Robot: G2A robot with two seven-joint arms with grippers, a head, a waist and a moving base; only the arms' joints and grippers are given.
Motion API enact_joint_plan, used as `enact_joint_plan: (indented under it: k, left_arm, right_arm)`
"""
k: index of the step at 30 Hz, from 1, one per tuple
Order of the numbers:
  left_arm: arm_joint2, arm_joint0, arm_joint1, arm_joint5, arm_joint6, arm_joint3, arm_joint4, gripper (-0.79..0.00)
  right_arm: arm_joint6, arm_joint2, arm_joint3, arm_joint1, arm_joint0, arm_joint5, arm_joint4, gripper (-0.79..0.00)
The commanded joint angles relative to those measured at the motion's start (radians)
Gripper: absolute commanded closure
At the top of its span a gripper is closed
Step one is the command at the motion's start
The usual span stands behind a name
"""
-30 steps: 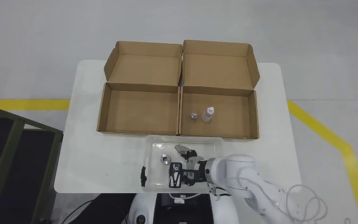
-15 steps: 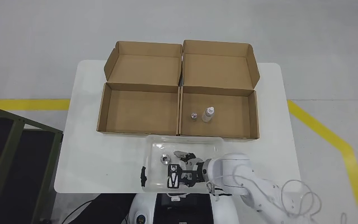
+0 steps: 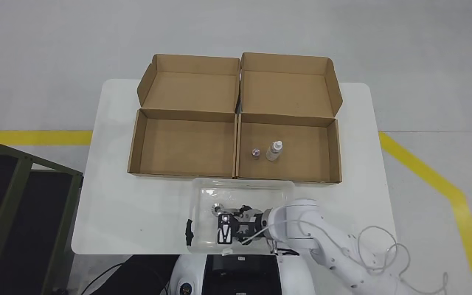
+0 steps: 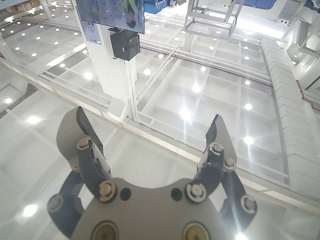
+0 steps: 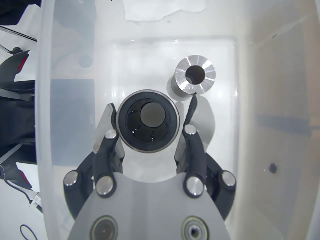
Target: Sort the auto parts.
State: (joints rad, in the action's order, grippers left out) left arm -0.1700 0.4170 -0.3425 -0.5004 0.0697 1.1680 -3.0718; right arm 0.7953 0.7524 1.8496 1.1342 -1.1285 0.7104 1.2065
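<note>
My right gripper [image 5: 152, 104] is down inside the clear plastic bin [image 5: 47, 81]. It is open, with one finger on each side of an upright black ring-shaped bearing [image 5: 148, 123]; one pad touches the bearing and the other stands a little off it. A silver slotted sleeve [image 5: 195, 74] stands just beyond one fingertip. From above, the right gripper [image 3: 224, 227] is at the bin's left end, beside the silver sleeve [image 3: 218, 209]. My left gripper [image 4: 150, 133] is open, holds nothing and points up at the ceiling.
Two open cardboard boxes stand behind the bin [image 3: 284, 189]. The left box [image 3: 182, 145] holds nothing; the right box [image 3: 310, 151] holds a small metal part [image 3: 254, 153] and a white part [image 3: 274, 150]. Bare white table [image 3: 118, 199] lies to the bin's left.
My right arm has moved down in the bin, bringing the gripper to the black bearing next to the silver sleeve.
</note>
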Motion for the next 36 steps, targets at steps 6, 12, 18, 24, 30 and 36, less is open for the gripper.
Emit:
enact_joint_plan:
  k: [6, 12, 18, 24, 30, 36]
  left_arm:
    - [0.000, 0.000, 0.000, 0.000, 0.000, 0.000, 0.000, -0.785]
    - [0.000, 0.000, 0.000, 0.000, 0.000, 0.000, 0.000, -0.785]
    - [0.000, 0.000, 0.000, 0.000, 0.000, 0.000, 0.000, -0.785]
    - [0.000, 0.000, 0.000, 0.000, 0.000, 0.000, 0.000, -0.785]
    - [0.000, 0.000, 0.000, 0.000, 0.000, 0.000, 0.000, -0.785]
    - [0.000, 0.000, 0.000, 0.000, 0.000, 0.000, 0.000, -0.785]
  right_arm:
    - [-0.002, 0.016, 0.022, -0.006, -0.009, 0.003, -0.010, -0.018]
    - [-0.009, 0.048, 0.063, -0.017, -0.023, 0.015, -0.032, 0.000]
    - [-0.032, 0.107, 0.102, -0.032, -0.049, 0.026, -0.081, 0.000]
    - [-0.100, 0.178, 0.122, -0.046, -0.076, 0.041, -0.170, 0.000]
    - [-0.166, 0.244, 0.122, -0.057, -0.083, 0.060, -0.221, 0.000]
    - [-0.242, 0.260, 0.111, -0.057, -0.067, 0.080, -0.285, 0.000]
